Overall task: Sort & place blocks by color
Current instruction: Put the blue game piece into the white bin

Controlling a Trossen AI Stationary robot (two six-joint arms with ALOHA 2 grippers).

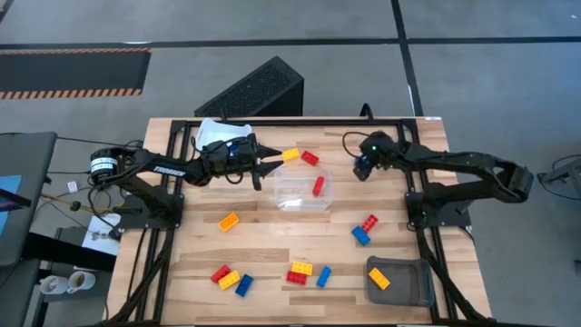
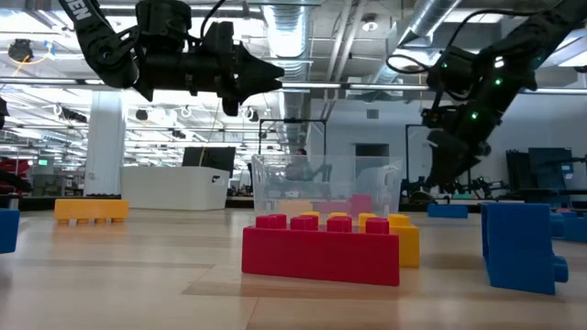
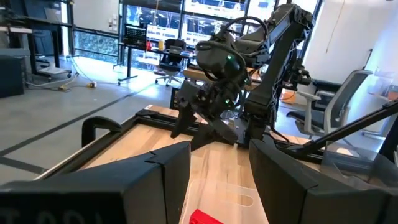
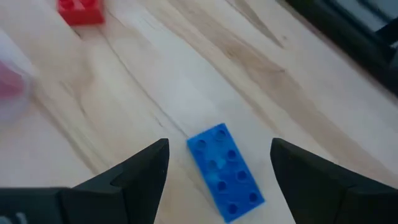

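Observation:
Red, blue and yellow blocks lie scattered on the wooden table. A clear tray (image 1: 302, 193) at the middle holds one red block (image 1: 319, 185). My left gripper (image 1: 270, 167) hangs level just left of the tray, above its rim, open and with nothing in it (image 3: 221, 146). My right gripper (image 1: 362, 171) slants down at the far right, open. In the right wrist view a blue block (image 4: 226, 170) lies flat on the table below and between its fingers, untouched. A red block (image 1: 310, 157) and a yellow block (image 1: 290, 154) lie beyond the clear tray.
A grey tray (image 1: 404, 286) at the near right holds a yellow block (image 1: 379, 279). A white tray (image 1: 216, 133) sits at the far left behind my left arm. More blocks lie near the front edge (image 1: 302, 272) and at the right (image 1: 363, 231).

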